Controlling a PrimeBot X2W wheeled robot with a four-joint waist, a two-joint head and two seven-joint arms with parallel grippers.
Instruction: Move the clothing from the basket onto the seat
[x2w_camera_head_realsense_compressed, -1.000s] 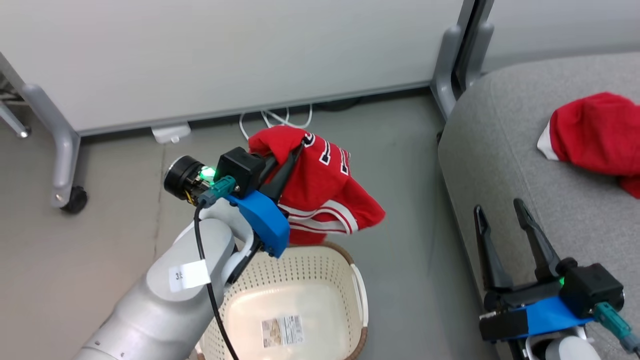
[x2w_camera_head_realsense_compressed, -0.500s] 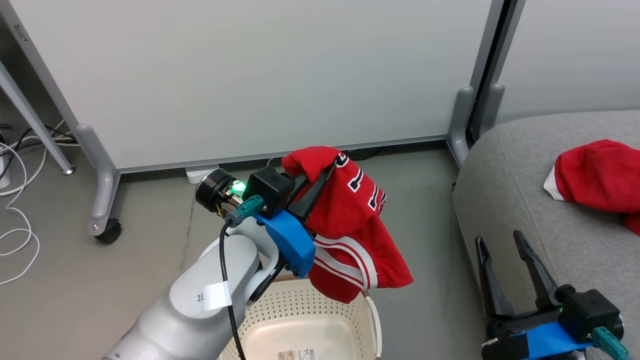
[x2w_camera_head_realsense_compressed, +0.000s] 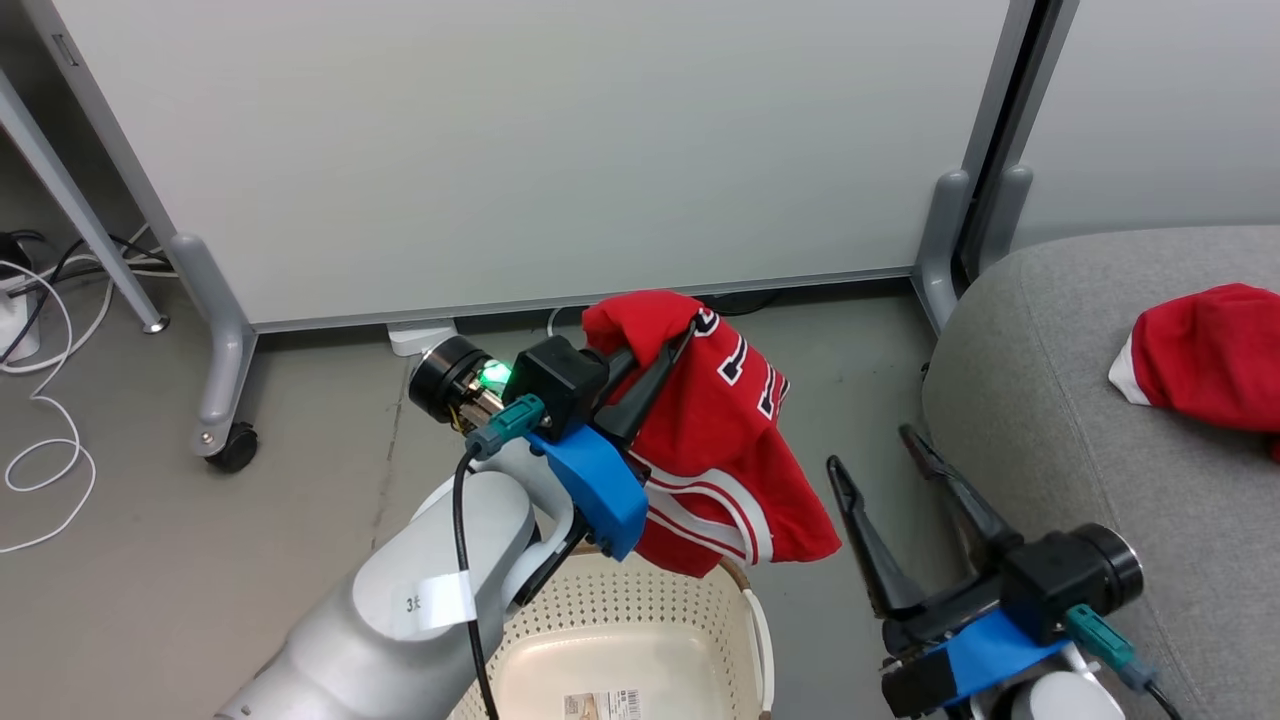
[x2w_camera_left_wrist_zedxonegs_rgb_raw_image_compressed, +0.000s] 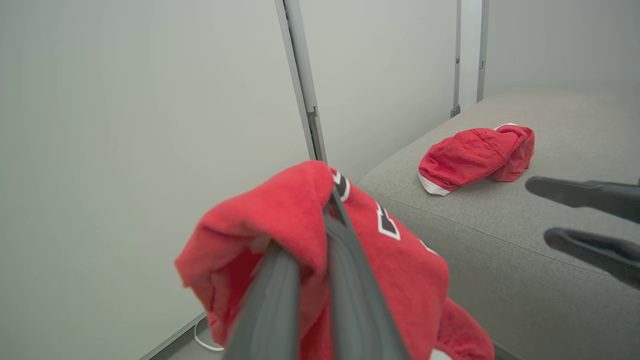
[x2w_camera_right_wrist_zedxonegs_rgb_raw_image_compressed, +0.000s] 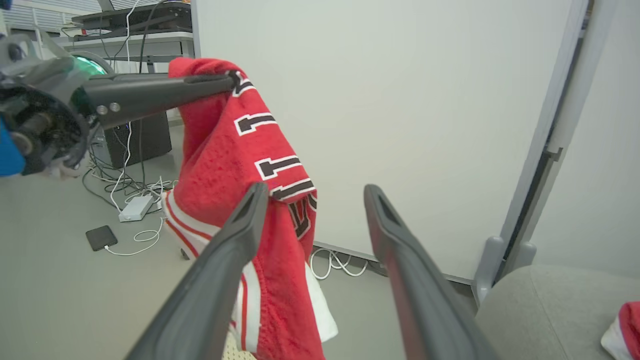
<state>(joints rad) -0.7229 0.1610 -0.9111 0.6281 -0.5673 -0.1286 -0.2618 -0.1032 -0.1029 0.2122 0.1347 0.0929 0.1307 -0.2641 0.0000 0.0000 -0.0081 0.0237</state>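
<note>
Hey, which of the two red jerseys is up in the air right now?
The numbered jersey, pinched in the shut left pincer; the other jersey lies bunched on the grey seat.

- You'll know the left arm (x2w_camera_head_realsense_compressed: 400, 620) by its smooth, rounded, pale grey shell and a small white label (x2w_camera_head_realsense_compressed: 430, 603) printed with a 3.
- A thin black cable (x2w_camera_head_realsense_compressed: 460, 550) runs to a teal plug (x2w_camera_head_realsense_compressed: 507, 425), beside a glowing green light (x2w_camera_head_realsense_compressed: 493, 375).
- A bright blue bracket (x2w_camera_head_realsense_compressed: 590, 485) sits behind the left gripper (x2w_camera_head_realsense_compressed: 686, 335); the right gripper (x2w_camera_head_realsense_compressed: 872, 450) has a matching one.
- Each gripper has two long, dark, tapering fingers.
- You can spot two silver screws (x2w_camera_right_wrist_zedxonegs_rgb_raw_image_compressed: 102, 109) on a left finger.
</note>
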